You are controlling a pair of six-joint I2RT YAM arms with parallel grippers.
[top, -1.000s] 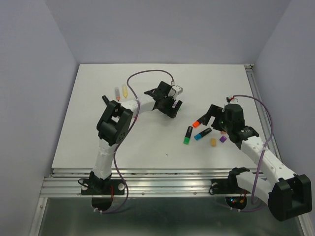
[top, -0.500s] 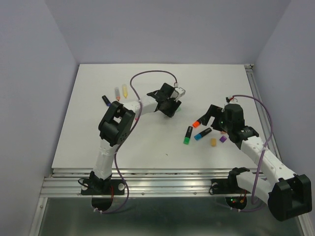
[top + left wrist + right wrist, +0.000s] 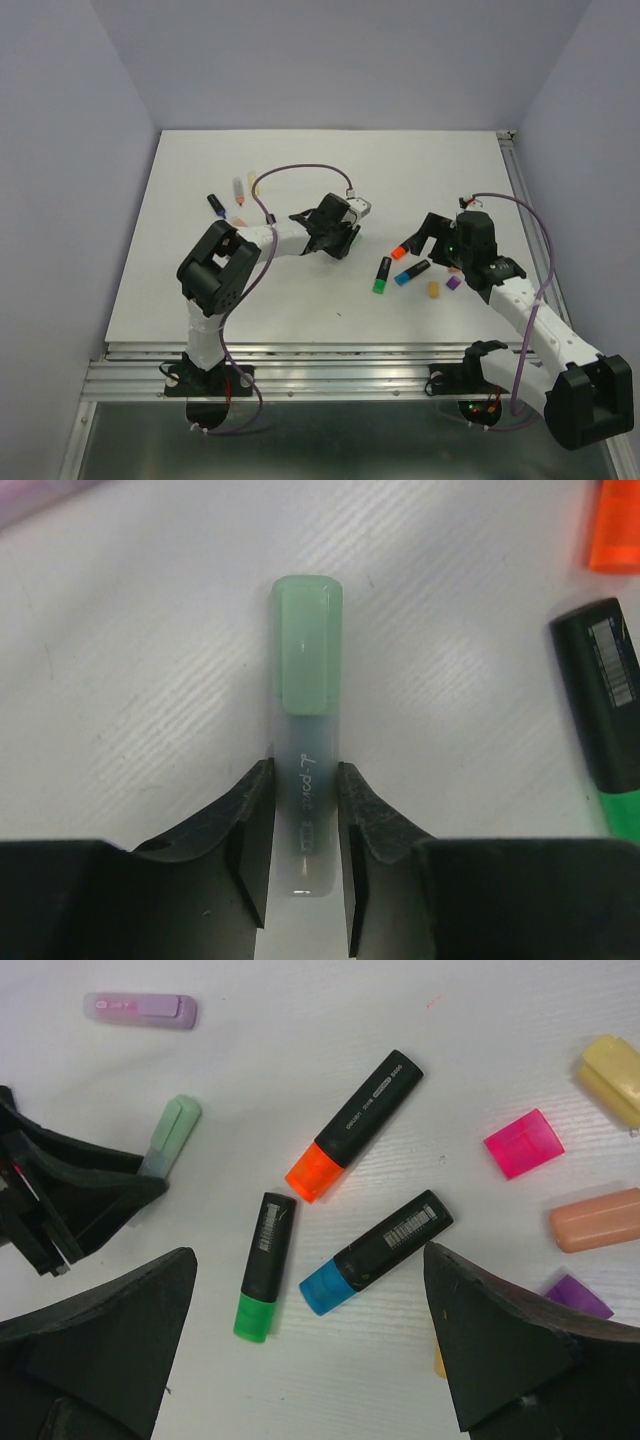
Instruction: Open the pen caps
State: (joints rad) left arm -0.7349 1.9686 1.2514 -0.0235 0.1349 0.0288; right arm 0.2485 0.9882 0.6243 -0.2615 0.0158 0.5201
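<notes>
The left tool [image 3: 303, 780] is clamped on the pale barrel of the mint pen [image 3: 307, 740]. The pen lies flat on the desk [image 3: 120, 660], its mint cap [image 3: 309, 645] just past the fingertips. The right tool [image 3: 308, 1256] gapes wide above the orange-tipped pen [image 3: 355, 1125], green-tipped pen [image 3: 258, 1265] and blue-tipped pen [image 3: 378, 1252]. The right wrist view shows a loose pink cap [image 3: 524, 1143] and a lilac pen [image 3: 140, 1009].

White table [image 3: 300, 300] with aluminium rails [image 3: 330, 372], lavender walls [image 3: 330, 60] around.
</notes>
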